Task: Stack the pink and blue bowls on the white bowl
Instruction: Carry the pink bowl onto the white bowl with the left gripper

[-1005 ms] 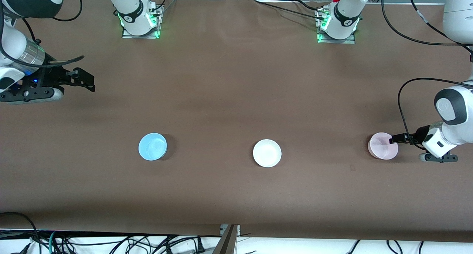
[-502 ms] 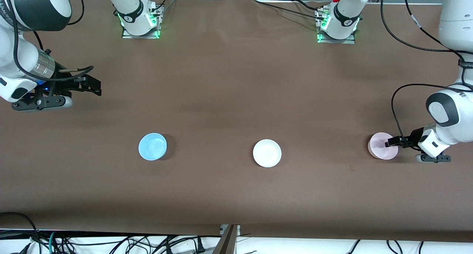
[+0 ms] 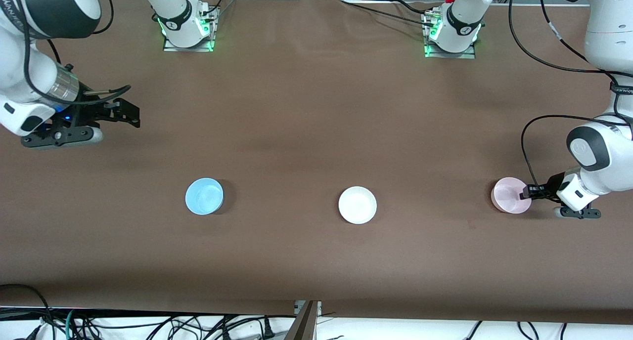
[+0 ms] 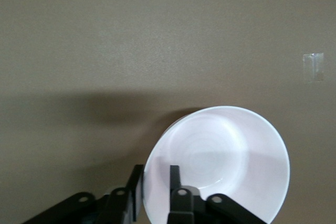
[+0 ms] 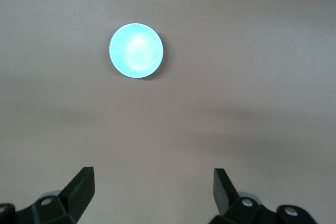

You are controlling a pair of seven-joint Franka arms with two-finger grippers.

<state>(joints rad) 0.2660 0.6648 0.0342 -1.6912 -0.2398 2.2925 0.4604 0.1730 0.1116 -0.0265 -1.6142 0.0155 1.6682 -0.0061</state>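
Observation:
The pale pink bowl (image 3: 509,195) stands on the table at the left arm's end. My left gripper (image 3: 524,193) is closing on its rim, one finger inside and one outside. In the left wrist view the bowl (image 4: 226,156) looks almost white, and the gripper (image 4: 156,184) straddles its edge. The white bowl (image 3: 357,204) stands in the middle of the table. The sky-blue bowl (image 3: 204,195) stands toward the right arm's end. My right gripper (image 3: 129,113) is open and empty, in the air over bare table. The right wrist view shows the blue bowl (image 5: 136,50) well ahead of that gripper (image 5: 153,177).
The brown table cover (image 3: 296,132) spans the whole surface. The arm bases (image 3: 188,28) stand along the edge farthest from the front camera. A small piece of clear tape (image 4: 314,66) lies on the table near the pink bowl. Cables hang below the edge nearest the front camera.
My left gripper came down onto the pink bowl's rim and began closing on it, nudging the bowl slightly toward the white bowl. My right gripper moved a little toward the blue bowl.

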